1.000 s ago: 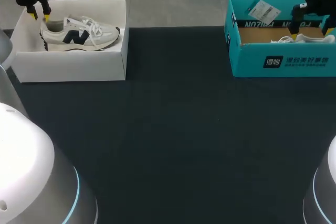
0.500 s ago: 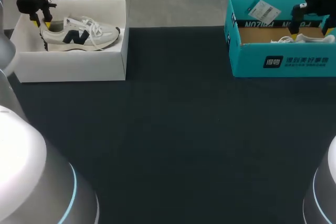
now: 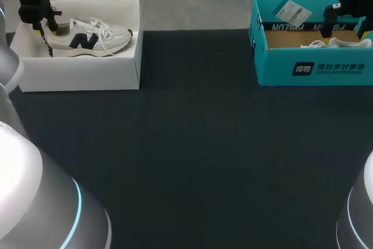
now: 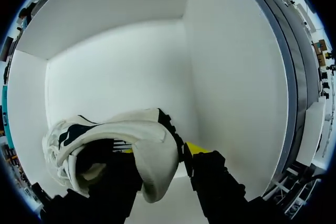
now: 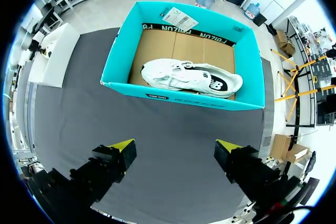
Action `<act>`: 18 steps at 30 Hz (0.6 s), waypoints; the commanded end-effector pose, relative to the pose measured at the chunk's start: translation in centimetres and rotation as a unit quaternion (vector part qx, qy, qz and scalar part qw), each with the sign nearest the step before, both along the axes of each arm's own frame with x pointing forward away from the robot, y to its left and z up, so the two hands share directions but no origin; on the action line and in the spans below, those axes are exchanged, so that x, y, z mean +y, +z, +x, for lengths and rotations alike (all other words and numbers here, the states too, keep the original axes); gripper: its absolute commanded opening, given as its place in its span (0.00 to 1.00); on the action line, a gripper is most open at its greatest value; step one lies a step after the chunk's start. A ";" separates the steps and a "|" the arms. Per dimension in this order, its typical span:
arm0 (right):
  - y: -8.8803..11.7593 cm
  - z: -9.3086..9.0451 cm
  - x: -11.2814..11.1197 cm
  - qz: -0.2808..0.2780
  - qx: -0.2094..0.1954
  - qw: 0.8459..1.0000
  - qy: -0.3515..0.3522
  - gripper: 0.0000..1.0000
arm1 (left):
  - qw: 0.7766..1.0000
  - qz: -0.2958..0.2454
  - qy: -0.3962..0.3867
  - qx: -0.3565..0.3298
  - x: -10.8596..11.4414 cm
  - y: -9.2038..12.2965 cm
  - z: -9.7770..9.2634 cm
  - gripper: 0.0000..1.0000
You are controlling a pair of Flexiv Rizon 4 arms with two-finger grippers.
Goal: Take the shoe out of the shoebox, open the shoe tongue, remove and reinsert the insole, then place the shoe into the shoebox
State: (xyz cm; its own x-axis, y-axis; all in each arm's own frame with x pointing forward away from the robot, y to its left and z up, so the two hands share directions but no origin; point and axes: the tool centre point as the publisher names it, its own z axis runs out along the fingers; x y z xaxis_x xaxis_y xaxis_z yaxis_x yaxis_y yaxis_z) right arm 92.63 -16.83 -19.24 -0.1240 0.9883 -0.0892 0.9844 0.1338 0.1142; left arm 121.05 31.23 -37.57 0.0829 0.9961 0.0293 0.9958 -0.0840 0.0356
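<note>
Left pincer (image 4: 160, 153) at heel of shoe (image 4: 105, 135), half hidden, grip unclear, right pincer (image 5: 176, 150) spread wide

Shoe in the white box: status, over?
Left gripper at heel of shoe inside white shoebox, grip unconfirmed. Right gripper open, above teal box holding second shoe. No obstruction seen.

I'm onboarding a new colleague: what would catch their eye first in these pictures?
Two shoeboxes stand at the far corners of the table: a white shoebox left, holding a navy-marked sneaker, and a teal shoebox right, holding a white sneaker. The left gripper sits at the navy-marked sneaker's heel; the right gripper hangs open near the teal shoebox.
</note>
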 end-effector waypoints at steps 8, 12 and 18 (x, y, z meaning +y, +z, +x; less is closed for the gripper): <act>-0.1 -0.1 0.0 0.000 -0.001 1.000 0.000 1.00 | 0.998 0.007 0.008 0.062 0.9 -1.8 3.0 0.47; -0.1 -0.1 0.0 0.000 -0.001 1.000 0.000 1.00 | 0.998 0.011 0.007 0.067 0.8 -2.2 2.9 0.42; -0.1 -0.1 0.0 0.000 -0.001 1.000 0.000 1.00 | 0.998 0.016 0.002 0.068 0.7 -1.7 2.6 0.11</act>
